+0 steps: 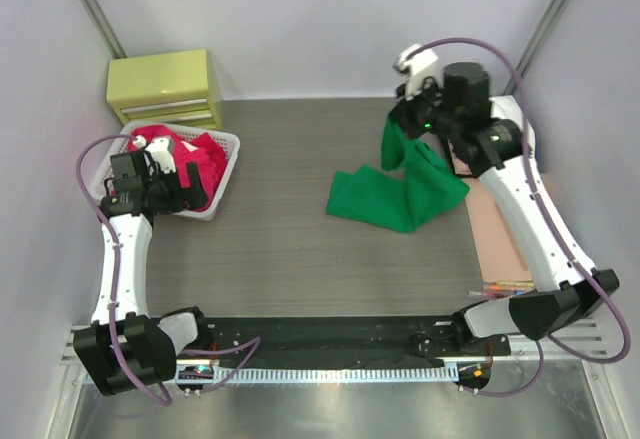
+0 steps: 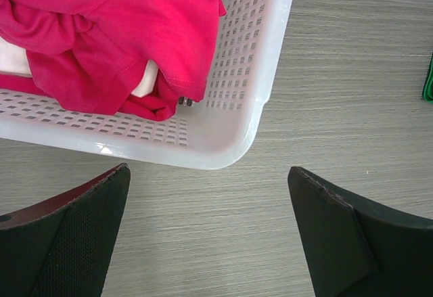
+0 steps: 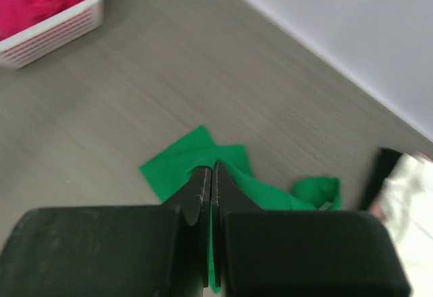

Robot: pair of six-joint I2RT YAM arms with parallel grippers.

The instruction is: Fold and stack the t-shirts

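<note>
Folding likely begins: right gripper (image 3: 211,174), jaws clamped on the green t-shirt (image 1: 385,204); left gripper (image 2: 208,172), jaws apart. Next: spread it flat.

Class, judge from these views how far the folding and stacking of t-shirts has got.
Done: no folded stack shows yet. In hand: the right gripper is shut on the green t-shirt, holding one end up while the rest lies rumpled on the table. Remaining: the red t-shirts sit bunched in the basket, with the open left gripper beside it.
</note>
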